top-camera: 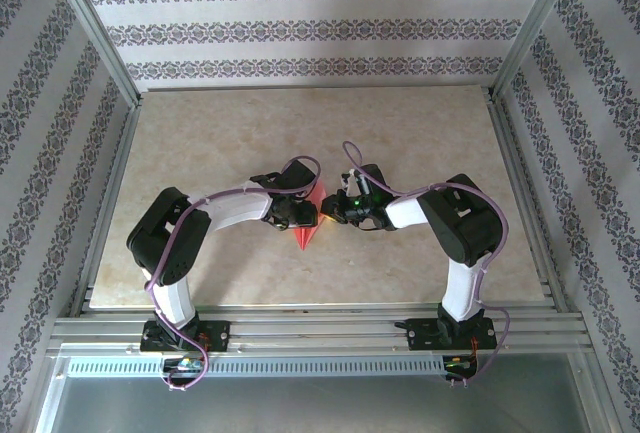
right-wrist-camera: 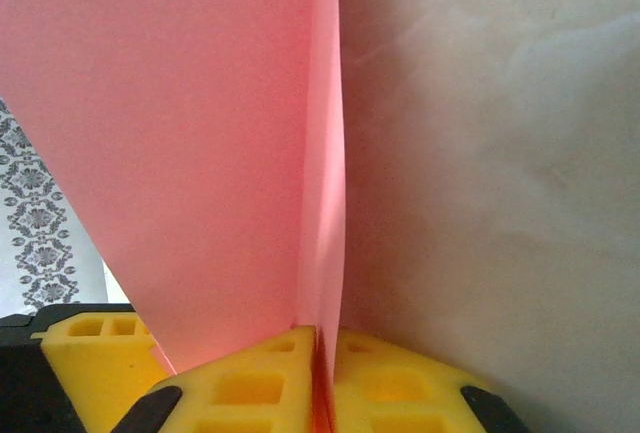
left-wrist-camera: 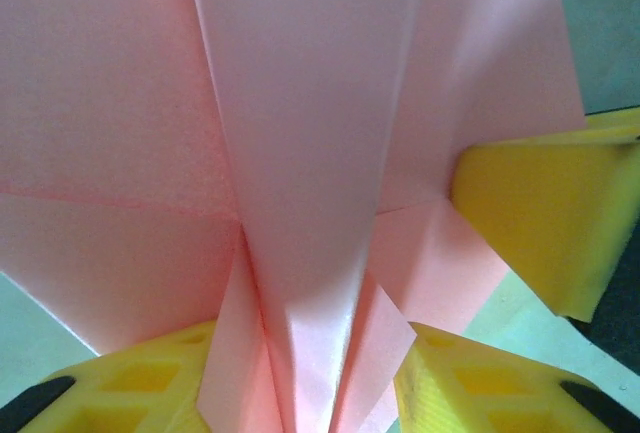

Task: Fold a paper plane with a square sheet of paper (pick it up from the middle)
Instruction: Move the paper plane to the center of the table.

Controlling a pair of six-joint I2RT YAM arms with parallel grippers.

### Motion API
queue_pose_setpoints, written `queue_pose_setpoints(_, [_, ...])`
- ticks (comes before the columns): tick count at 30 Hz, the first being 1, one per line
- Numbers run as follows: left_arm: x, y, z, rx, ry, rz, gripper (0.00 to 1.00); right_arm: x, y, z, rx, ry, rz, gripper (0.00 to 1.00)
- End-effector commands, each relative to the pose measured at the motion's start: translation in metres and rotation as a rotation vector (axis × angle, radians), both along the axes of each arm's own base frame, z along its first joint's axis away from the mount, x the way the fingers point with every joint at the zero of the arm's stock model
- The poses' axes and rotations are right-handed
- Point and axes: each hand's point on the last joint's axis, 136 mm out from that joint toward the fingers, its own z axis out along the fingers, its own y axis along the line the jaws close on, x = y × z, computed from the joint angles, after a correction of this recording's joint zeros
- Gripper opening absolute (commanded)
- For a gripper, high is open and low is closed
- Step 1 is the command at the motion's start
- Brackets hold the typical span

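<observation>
The paper plane (top-camera: 309, 225) is salmon-pink, folded into a pointed dart, and is held up between both grippers at the table's middle with its tip toward the near edge. My right gripper (top-camera: 334, 211) is shut on it. In the right wrist view the yellow pads (right-wrist-camera: 250, 373) pinch a folded edge of the paper plane (right-wrist-camera: 200, 153), which stands upright. My left gripper (top-camera: 303, 215) meets it from the left. In the left wrist view the jaws of the left gripper (left-wrist-camera: 310, 338) stand apart on either side of the centre keel and flaps of the paper plane (left-wrist-camera: 310, 153). One right finger (left-wrist-camera: 540, 223) shows there too.
The beige marbled table (top-camera: 220, 143) is bounded by aluminium rails (top-camera: 320, 325) in front and by posts at the sides. Patterned walls stand behind and on both sides. Both arms bend inward from their bases at the near edge.
</observation>
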Motion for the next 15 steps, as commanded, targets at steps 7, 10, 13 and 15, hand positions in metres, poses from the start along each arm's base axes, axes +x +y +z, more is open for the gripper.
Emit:
queue_pose_setpoints(7, [0.006,0.003,0.010,0.050,-0.037,0.005,0.36,0.007,0.001,0.010,0.010,-0.027,-0.002,0.12])
queue_pose_setpoints(10, [0.005,0.003,0.006,0.054,-0.022,0.002,0.31,0.007,0.001,0.009,0.010,-0.026,-0.002,0.12])
queue_pose_setpoints(13, [0.004,0.002,0.005,0.055,-0.016,-0.004,0.29,0.007,0.001,0.009,0.011,-0.025,-0.003,0.12])
queue_pose_setpoints(15, [0.003,0.000,0.002,0.054,-0.004,-0.011,0.29,0.006,0.002,0.009,0.011,-0.024,-0.002,0.12])
